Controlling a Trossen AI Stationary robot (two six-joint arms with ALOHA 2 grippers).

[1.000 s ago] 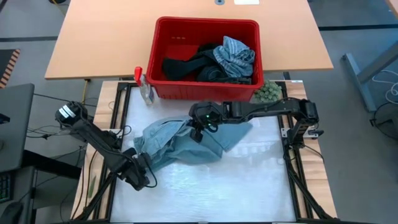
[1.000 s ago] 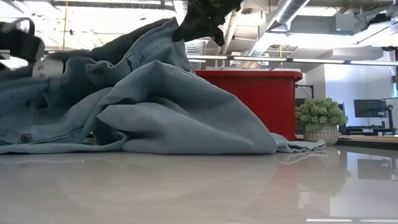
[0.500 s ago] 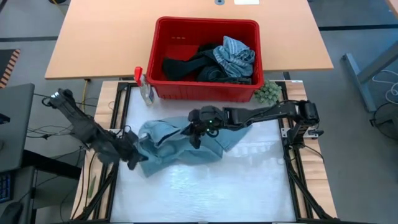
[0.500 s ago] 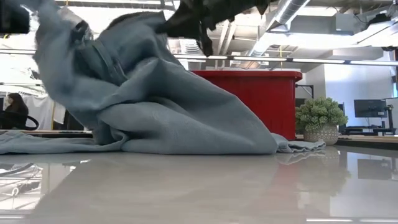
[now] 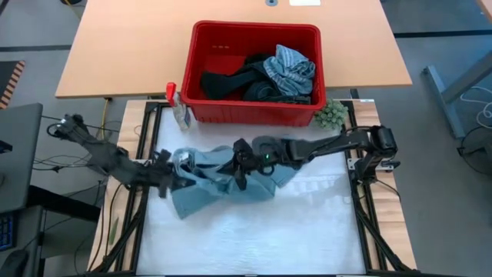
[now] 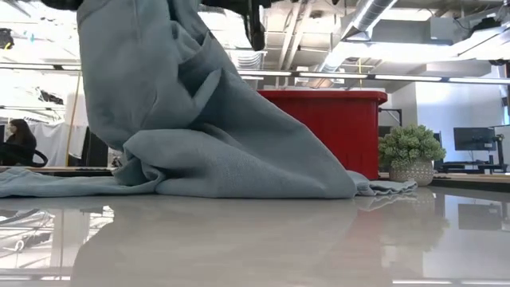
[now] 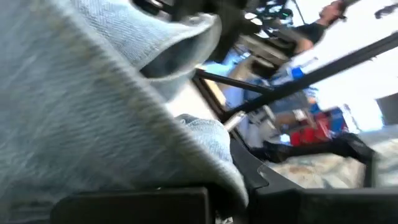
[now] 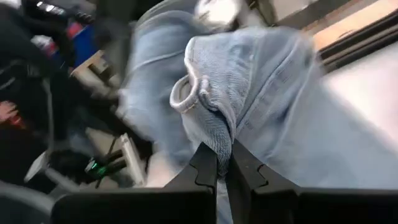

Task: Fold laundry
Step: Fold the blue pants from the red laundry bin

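Observation:
A pair of light blue jeans (image 5: 207, 188) is bunched across the middle of the white table, held up by both grippers. In the low view the jeans (image 6: 207, 135) hang like a tent, and their lower folds rest on the table. My left gripper (image 5: 174, 178) is shut on their left end. My right gripper (image 5: 240, 168) reaches in from the table's right and is shut on the waistband area. More laundry, grey-blue striped (image 5: 290, 68) and black (image 5: 229, 81), lies in the red basket (image 5: 201, 46). My left gripper holds the jeans by their left end (image 5: 184, 172), coming about level from the table's left. Cloth drapes over the fingers (image 7: 186, 196) and hides the place of contact. That end is lifted; the cloth hangs down from it to the table. My right gripper pinches a raised fold of denim (image 8: 222, 140) between its two fingers, just below a belt loop (image 8: 186, 93). The fingers come nearly level from the table's right. The fold is lifted, and the cloth falls away from it onto the table (image 6: 263, 179).
The red basket stands on the wooden table just beyond the white table's far edge. A spray bottle with a red top (image 5: 178, 108) stands at its left corner, a green potted plant (image 5: 332, 114) at its right. The white surface (image 5: 261, 238) nearer me is bare.
My left gripper has risen from low at the table's near left and gone toward the far edge and the jeans, tipping to nearly level. It has carried the jeans' left end high. The lower folds and right part stay on the table. My right gripper has turned slightly.

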